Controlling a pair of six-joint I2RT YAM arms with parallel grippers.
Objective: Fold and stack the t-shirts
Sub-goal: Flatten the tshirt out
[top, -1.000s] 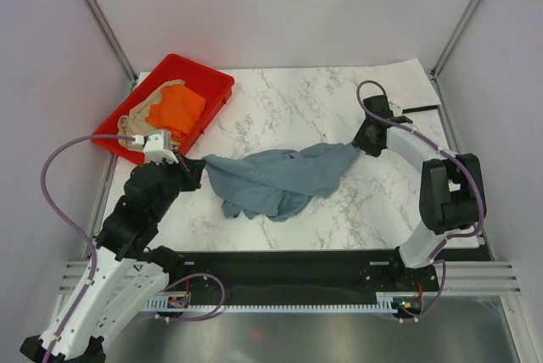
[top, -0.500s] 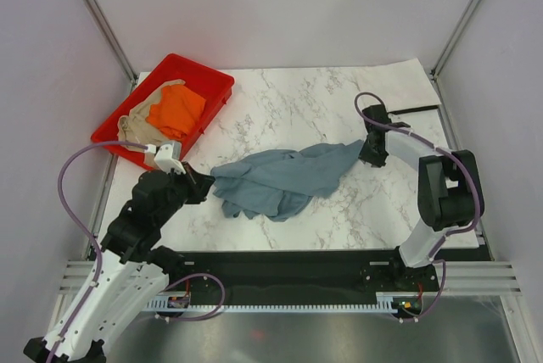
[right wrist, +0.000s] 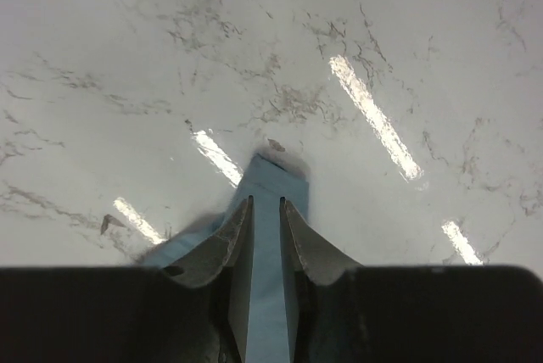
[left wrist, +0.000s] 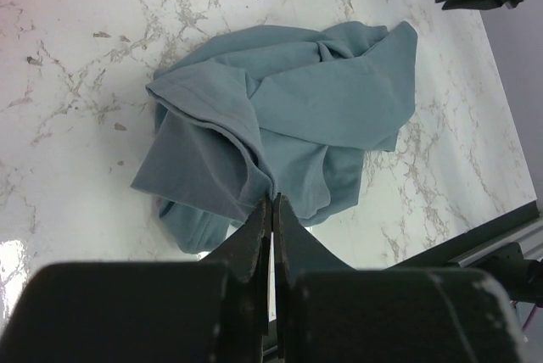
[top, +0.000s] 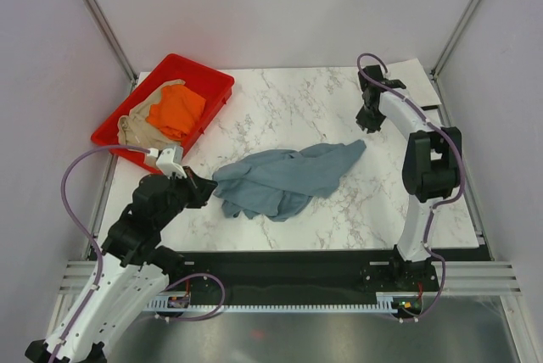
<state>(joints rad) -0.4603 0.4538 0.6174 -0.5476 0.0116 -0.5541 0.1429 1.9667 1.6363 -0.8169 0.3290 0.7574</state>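
Slate blue-grey t-shirt (top: 284, 178) lies crumpled in a loose heap on the marble table (top: 280, 108), a little nearer my side than the middle. Closest to me, the left gripper (left wrist: 271, 209) is clamped on the heap's left edge, its fingers pressed together with a fold of hem pinched at their tips. Farther out, just past the shirt's right corner, I see the right gripper (top: 367, 124) with its fingers a little apart. Blue cloth shows through the gap in the wrist view, but from overhead the gripper looks clear of the shirt, so I take it as gripping nothing. At the far left, the red tray (top: 216, 83) holds an orange t-shirt (top: 176, 110) lying on a tan t-shirt (top: 140, 130).
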